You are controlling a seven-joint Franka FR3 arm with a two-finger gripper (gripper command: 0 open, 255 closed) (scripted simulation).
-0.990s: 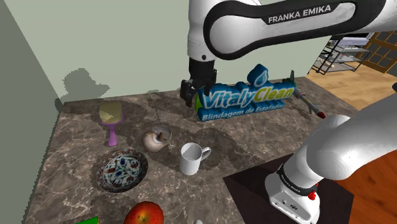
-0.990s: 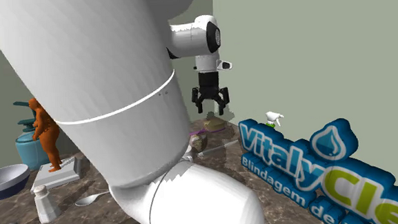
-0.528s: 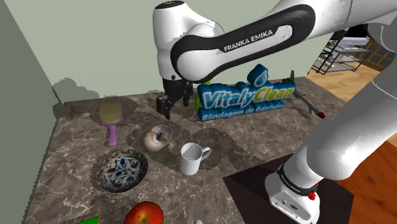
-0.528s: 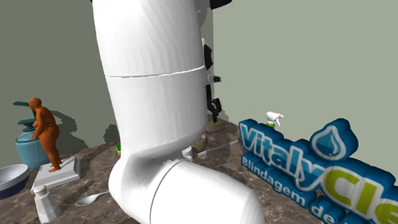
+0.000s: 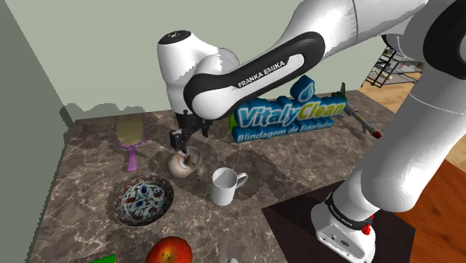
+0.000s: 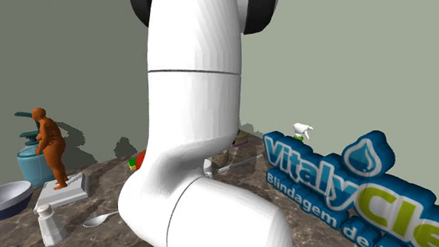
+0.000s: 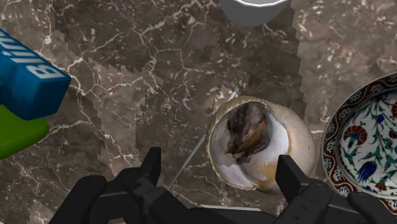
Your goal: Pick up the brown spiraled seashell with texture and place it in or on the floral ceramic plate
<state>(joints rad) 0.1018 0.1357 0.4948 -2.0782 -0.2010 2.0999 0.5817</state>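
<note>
The seashell (image 5: 184,163) is a pale beige spiral with a brown opening, lying on the dark marble counter (image 5: 89,187). In the wrist view the seashell (image 7: 261,149) sits just ahead of my open gripper (image 7: 219,172), nearer one fingertip (image 7: 288,176) than the other; neither touches it. From the shoulder view my gripper (image 5: 184,142) hangs right above the shell. The floral plate (image 5: 143,199) with its red-brown rim lies a short way toward the counter's front from the shell, and its edge (image 7: 362,146) shows beside the shell in the wrist view.
A white mug (image 5: 225,186) stands just to the shell's right in the shoulder view. A purple-handled brush (image 5: 131,139) lies to the left, a blue VitalyClean sign (image 5: 287,114) behind, a red apple (image 5: 169,250) at the front. An orange figurine (image 6: 51,149) and spoon (image 6: 102,219) appear in the second exterior view.
My arm has swung from beside the blue sign leftward and down in the shoulder view, bringing the open gripper to just above the seashell.
</note>
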